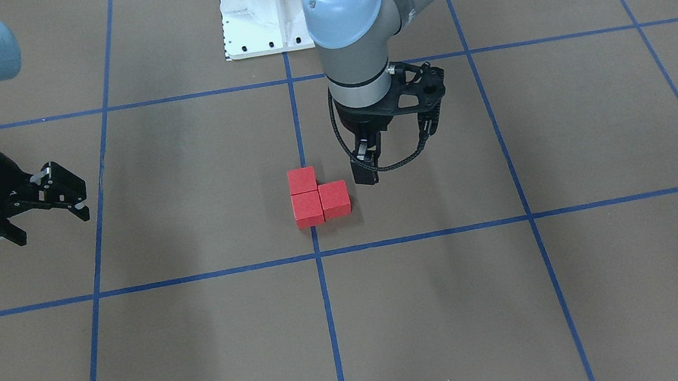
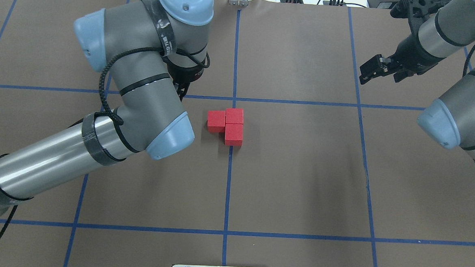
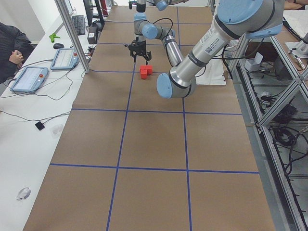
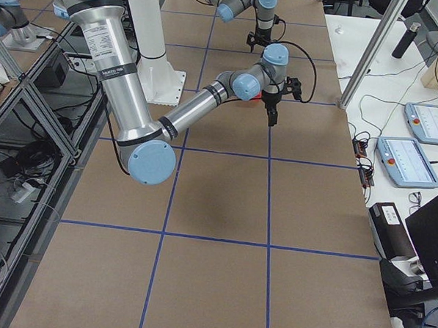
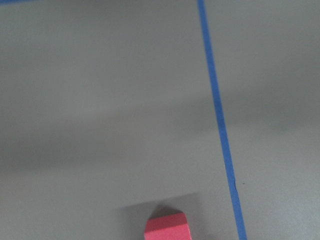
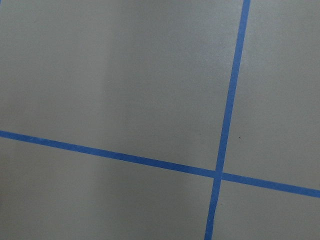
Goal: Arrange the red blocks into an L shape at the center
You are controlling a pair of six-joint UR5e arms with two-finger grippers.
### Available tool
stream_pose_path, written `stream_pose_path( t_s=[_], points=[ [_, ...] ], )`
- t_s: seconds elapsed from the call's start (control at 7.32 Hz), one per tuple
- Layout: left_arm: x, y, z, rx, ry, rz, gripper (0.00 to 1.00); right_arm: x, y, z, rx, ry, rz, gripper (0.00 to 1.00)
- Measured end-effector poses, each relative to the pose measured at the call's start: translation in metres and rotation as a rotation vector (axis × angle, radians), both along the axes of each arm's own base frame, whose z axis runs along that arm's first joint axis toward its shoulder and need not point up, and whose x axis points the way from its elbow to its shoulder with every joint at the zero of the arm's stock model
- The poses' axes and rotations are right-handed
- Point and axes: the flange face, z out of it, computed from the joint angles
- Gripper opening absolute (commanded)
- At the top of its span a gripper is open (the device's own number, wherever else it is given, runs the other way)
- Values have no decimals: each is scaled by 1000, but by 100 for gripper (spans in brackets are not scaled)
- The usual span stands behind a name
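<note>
- Nearest the front-facing camera lay bare brown bench (image 1: 464,306) and blue tape (image 1: 331,326); beyond that, the red blocks (image 1: 318,196).
- Blocks sat at the center (image 2: 261,151), far from every bench edge: two in a row on the middle tape line, the third touching the side of one end block. They read as an L, faces flush as far as could be told.
- Left gripper (image 1: 368,166) hung just beside the third block, on the side toward the bench's left end, apart from it. Jaws were wide open and held nothing.
- Right gripper (image 1: 54,193) stood well apart, toward the right end of the bench. Jaws parted, empty.
- Left wrist view caught only one block corner (image 5: 167,227) at its bottom edge.
- Judgement: shape appeared done; step in hand was clearing the left arm.
- To do well: lift straight up before any sideways travel, so the fingers (image 1: 366,173) cannot brush the near block and break the L.
</note>
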Motion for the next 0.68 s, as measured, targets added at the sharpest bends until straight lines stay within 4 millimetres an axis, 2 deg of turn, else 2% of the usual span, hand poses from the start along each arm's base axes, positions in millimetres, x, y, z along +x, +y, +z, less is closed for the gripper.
stream_pose_path(
  t_s=[0.14,0.41,0.68],
  points=[
    [-38,0,16,151,-8,145,100,6,-3,6,-7,6,10,99],
    [-114,-8,69,418,-70,425,100,37,-19,20,-31,23,68,99],
    [-175,-28,122,582,-137,663,100,86,-38,47,-74,44,145,99]
  ],
)
